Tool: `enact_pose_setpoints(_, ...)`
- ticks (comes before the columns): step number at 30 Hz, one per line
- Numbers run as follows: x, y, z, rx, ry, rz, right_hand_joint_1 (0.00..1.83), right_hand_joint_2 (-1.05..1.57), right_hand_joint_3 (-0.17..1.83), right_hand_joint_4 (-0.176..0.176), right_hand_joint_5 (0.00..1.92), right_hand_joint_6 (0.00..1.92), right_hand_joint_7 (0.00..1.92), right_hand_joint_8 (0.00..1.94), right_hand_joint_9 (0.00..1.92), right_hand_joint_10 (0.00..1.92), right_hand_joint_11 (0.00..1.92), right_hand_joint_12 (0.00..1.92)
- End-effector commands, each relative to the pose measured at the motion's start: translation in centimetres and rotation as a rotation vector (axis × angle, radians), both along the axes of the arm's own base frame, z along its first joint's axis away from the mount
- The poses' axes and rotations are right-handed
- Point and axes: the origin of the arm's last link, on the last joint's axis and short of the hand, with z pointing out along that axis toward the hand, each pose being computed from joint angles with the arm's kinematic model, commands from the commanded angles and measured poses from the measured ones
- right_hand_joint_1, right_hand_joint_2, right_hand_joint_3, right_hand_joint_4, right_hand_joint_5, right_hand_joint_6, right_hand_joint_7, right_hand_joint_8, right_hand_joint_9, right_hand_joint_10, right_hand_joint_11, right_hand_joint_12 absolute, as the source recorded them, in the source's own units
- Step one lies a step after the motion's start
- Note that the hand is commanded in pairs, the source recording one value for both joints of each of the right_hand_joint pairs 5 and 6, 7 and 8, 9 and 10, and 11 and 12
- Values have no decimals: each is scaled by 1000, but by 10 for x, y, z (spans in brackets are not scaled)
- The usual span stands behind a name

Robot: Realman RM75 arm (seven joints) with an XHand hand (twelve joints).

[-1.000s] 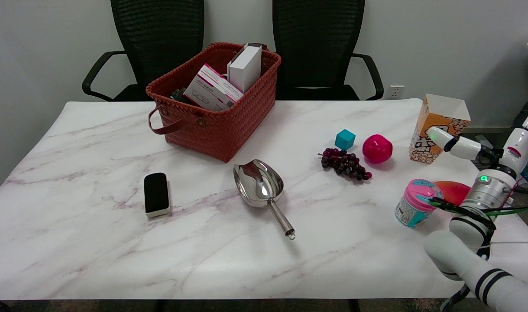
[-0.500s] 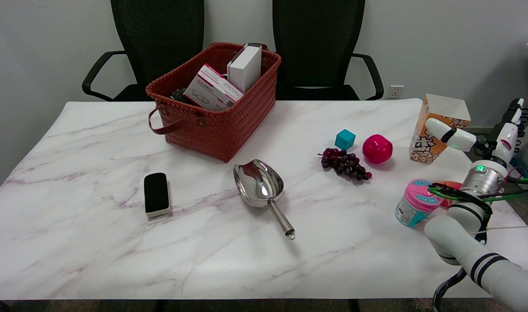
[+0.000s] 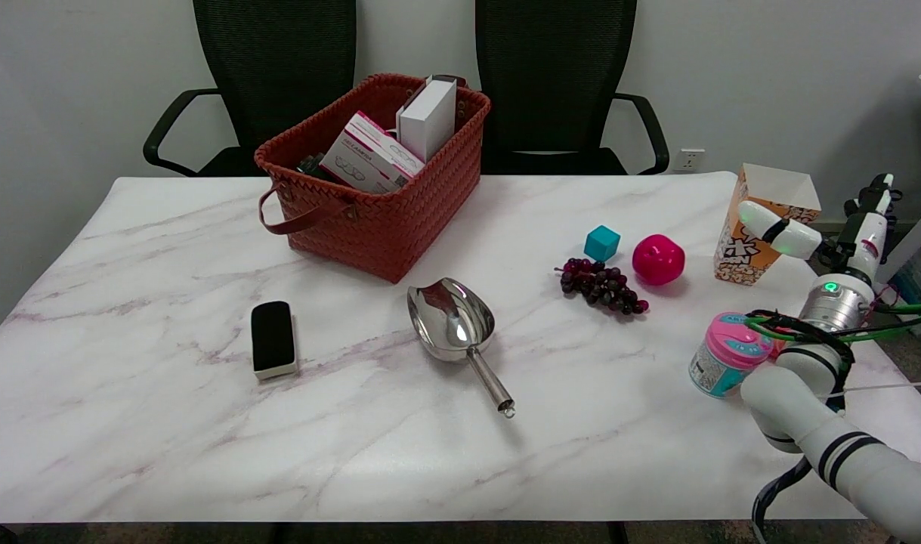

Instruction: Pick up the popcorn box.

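The popcorn box (image 3: 746,253), orange and white with a white open top, stands upright near the table's far right edge. My right hand (image 3: 824,243) is at the box's right side, fingers apart. Its white thumb (image 3: 776,229) lies across the box's front face, while the other fingers (image 3: 870,215) point up to the right of the box. I cannot tell whether the thumb touches the box. Nothing is held in the hand. The forearm comes in from the lower right.
A pink-lidded tub (image 3: 726,363) stands just left of my forearm. Left of the box lie a pink apple (image 3: 658,259), dark grapes (image 3: 602,285) and a teal cube (image 3: 601,243). Farther left are a steel scoop (image 3: 456,325), a black eraser (image 3: 272,338) and a red woven basket (image 3: 384,219).
My right hand has moved away from me, closer to the popcorn box, so the thumb now crosses the box higher. The forearm now hides the orange-red object behind the tub.
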Motion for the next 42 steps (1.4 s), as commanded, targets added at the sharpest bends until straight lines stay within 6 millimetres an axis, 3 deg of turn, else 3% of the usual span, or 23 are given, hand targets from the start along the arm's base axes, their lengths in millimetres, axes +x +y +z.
enact_pose_setpoints(1,-10,-17,0,71,-106,-15,998,-140,438,0,0,0,125,125,248,248,29,29)
enact_pose_setpoints(27,-6,-25,-1,100,-118,8,1045,-125,499,0,0,0,155,155,246,246,0,0)
enact_pose_setpoints(42,-6,-24,0,96,-120,11,1125,21,752,0,0,0,171,171,246,246,0,0)
